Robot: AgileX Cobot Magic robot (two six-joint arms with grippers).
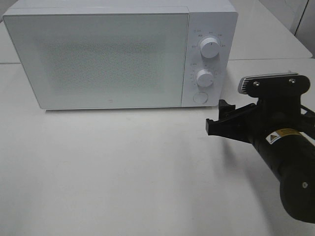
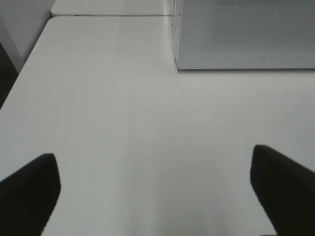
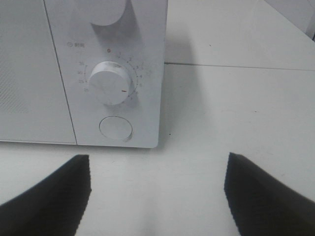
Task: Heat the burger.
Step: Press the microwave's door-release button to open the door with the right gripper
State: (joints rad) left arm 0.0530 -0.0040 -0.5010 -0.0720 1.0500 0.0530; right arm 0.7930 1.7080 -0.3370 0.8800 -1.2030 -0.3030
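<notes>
R end effector (image 1: 216, 117) wide open, empty, near microwave's (image 1: 98, 54) round button (image 1: 199, 97). L end effector (image 2: 153, 155) fully open, empty, over tabletop (image 1: 108, 172). No burger visible; door shut. Risk: a finger strays up and nudges timer knob (image 1: 204, 78) instead.

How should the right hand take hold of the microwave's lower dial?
Pinch the lower dial across its round rim, coming straight at the front of the microwave. It stands proud of the panel as a short cylinder, and the open right hand faces it.
</notes>
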